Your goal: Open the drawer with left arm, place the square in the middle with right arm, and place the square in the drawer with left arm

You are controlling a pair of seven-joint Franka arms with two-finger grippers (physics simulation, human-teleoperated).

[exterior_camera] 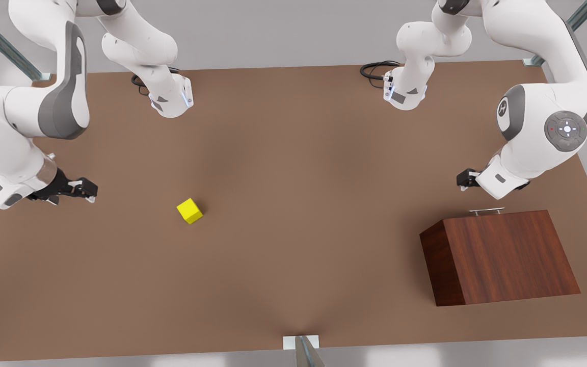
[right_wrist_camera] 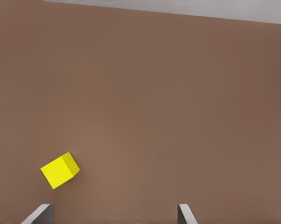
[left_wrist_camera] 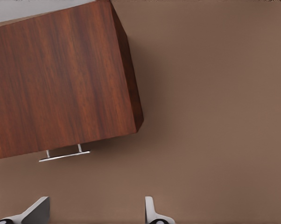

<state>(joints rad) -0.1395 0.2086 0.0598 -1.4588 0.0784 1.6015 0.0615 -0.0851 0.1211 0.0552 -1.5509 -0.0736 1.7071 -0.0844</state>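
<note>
We record a small bright yellow cube (exterior_camera: 189, 211) left of centre on the brown tabletop (exterior_camera: 293, 204), the dark wooden box's drawer (exterior_camera: 497, 219) closed lower right, left gripper (exterior_camera: 468, 178) and right gripper (exterior_camera: 82, 191) both spread, empty.

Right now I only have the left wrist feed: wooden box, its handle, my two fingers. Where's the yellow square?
Observer: The square lies on the bare table, well toward the front view's left, far from the wooden box.
Operator: Right arm on it?
Observer: No. The right gripper is apart from the square, further toward the front view's left, with its fingers open and nothing between them.
Operator: Where does my gripper sit from outside?
Observer: The left gripper is on the handle side of the box, not touching it, offset toward the front view's left of the drawer handle.
</note>
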